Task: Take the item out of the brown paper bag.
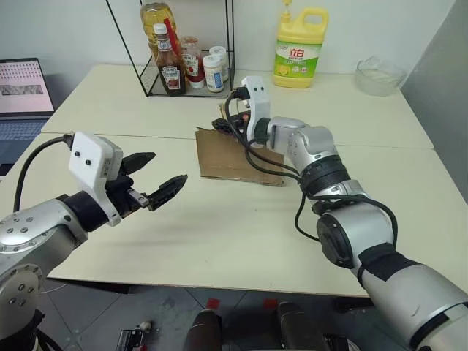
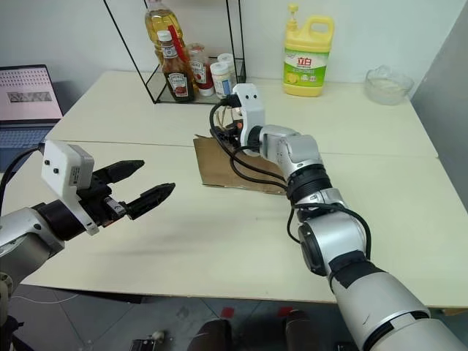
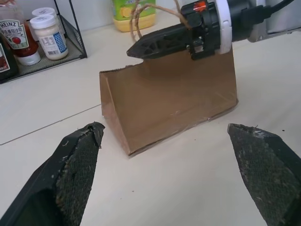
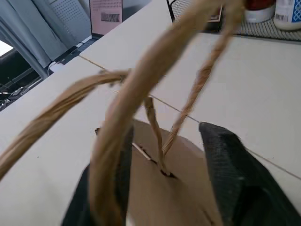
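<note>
Fingers [image 4: 225, 165] of the right gripper [image 3: 162, 41] sit apart around the bag's cord handles, and I honestly can't tell if they're pinching a cord or just straddling them.

Left gripper [image 1: 155, 179] hangs wide open and empty, near-left over the table [image 1: 219, 227]. Brown paper bag [image 3: 169, 94] lies flattish mid-table under the right gripper, mouth toward the far side; the item isn't visible, presumably inside. Bag looks light, floppy kraft paper, so it'll slide and crumple — pin the bottom edge or take both cords. A small plastic bottle would be smooth and roundish, best taken across the body. Table's pale and smooth; rack of sauce bottles [image 1: 183, 66], yellow jug [image 1: 298, 47], glass bowl [image 1: 379, 74] far, laptop [image 1: 25, 99] left.
</note>
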You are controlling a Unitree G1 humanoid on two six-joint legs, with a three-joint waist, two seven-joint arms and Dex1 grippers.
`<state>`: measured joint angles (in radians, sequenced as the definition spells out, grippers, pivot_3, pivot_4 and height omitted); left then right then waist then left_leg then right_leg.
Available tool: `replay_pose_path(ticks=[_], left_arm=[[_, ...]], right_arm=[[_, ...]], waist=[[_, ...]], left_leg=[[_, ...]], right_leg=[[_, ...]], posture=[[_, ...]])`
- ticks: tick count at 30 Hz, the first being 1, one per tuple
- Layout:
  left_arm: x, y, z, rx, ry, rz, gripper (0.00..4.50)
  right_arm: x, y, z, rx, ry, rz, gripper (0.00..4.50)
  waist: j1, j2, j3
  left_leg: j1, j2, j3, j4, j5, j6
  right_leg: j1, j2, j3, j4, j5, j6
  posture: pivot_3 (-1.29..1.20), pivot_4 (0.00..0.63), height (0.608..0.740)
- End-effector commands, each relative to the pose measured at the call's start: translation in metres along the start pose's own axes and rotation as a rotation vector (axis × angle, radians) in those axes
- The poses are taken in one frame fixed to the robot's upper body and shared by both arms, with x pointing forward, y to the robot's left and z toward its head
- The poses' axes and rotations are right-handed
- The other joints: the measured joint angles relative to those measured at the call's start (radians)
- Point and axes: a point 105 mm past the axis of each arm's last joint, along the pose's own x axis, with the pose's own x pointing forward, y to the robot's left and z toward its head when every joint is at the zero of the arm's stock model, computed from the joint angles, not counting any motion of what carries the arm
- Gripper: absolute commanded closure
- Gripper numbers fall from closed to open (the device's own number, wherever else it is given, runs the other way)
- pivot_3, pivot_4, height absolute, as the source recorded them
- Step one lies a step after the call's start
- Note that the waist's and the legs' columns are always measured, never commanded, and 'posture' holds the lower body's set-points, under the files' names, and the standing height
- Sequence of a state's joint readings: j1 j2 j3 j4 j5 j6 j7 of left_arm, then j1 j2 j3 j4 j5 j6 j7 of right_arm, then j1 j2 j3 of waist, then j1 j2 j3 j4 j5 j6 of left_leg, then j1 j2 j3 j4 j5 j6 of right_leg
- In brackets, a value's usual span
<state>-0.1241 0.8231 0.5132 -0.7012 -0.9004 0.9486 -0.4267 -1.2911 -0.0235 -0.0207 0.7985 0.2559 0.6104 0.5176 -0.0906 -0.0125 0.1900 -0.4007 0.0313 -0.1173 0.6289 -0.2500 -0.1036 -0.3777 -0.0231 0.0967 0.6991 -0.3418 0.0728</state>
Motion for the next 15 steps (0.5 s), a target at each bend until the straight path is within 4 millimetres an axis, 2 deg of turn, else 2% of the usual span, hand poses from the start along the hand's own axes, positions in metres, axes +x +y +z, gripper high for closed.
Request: replay_pose_path(ticks=[1, 4, 15], left_arm=[[0.001, 0.001, 0.01, 0.044, -0.033, -0.004, 0.0], [0.002, 0.001, 0.012, 0.047, -0.037, -0.012, 0.0], [0.007, 0.002, 0.013, 0.054, -0.035, -0.044, 0.0]], right_arm=[[-0.008, 0.01, 0.019, -0.082, -0.049, 0.053, 0.83], [-0.015, 0.011, 0.02, -0.12, -0.046, 0.065, 0.02], [-0.044, 0.005, 0.02, -0.257, 0.024, 0.132, 0.02]], waist=[[0.0, 0.0, 0.0], [0.001, 0.0, 0.0], [0.001, 0.0, 0.0]], left_leg=[[0.0, 0.0, 0.0, 0.0, 0.0, 0.0], [0.0, 0.0, 0.0, 0.0, 0.0, 0.0], [0.0, 0.0, 0.0, 0.0, 0.0, 0.0]], right_leg=[[0.0, 0.0, 0.0, 0.0, 0.0, 0.0], [0.0, 0.0, 0.0, 0.0, 0.0, 0.0], [0.0, 0.0, 0.0, 0.0, 0.0, 0.0]], posture=[[0.0, 0.15, 0.74], [0.0, 0.15, 0.74], [0.0, 0.15, 0.74]])
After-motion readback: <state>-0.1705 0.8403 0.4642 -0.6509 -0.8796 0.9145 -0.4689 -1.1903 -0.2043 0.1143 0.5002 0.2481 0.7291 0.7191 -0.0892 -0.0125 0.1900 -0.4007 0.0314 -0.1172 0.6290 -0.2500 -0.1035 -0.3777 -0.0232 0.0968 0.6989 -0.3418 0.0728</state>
